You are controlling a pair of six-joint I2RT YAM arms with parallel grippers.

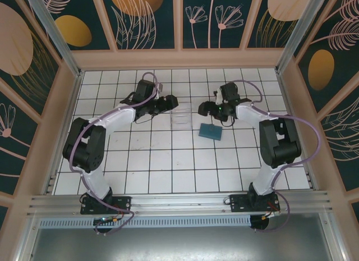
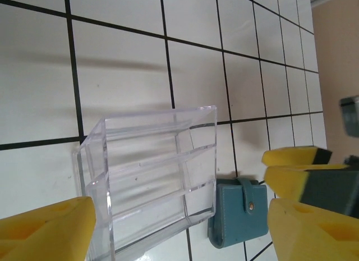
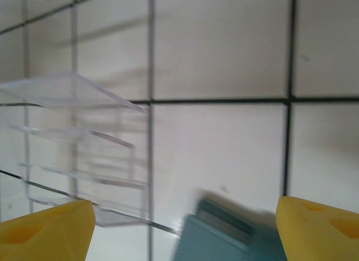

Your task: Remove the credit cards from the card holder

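Inward, both arms low over the table (image 1: 162, 160), left pincer (image 1: 173, 101) and right pincer (image 1: 202, 109) wide apart, empty.

top cam high overhead, wrist cams low, close, all share card holder (image 1: 210, 131)

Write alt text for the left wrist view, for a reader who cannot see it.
A clear plastic box with inner shelves stands on a white tiled table; a closed teal card holder lies beside it. The left gripper frames them with open yellow jaws.
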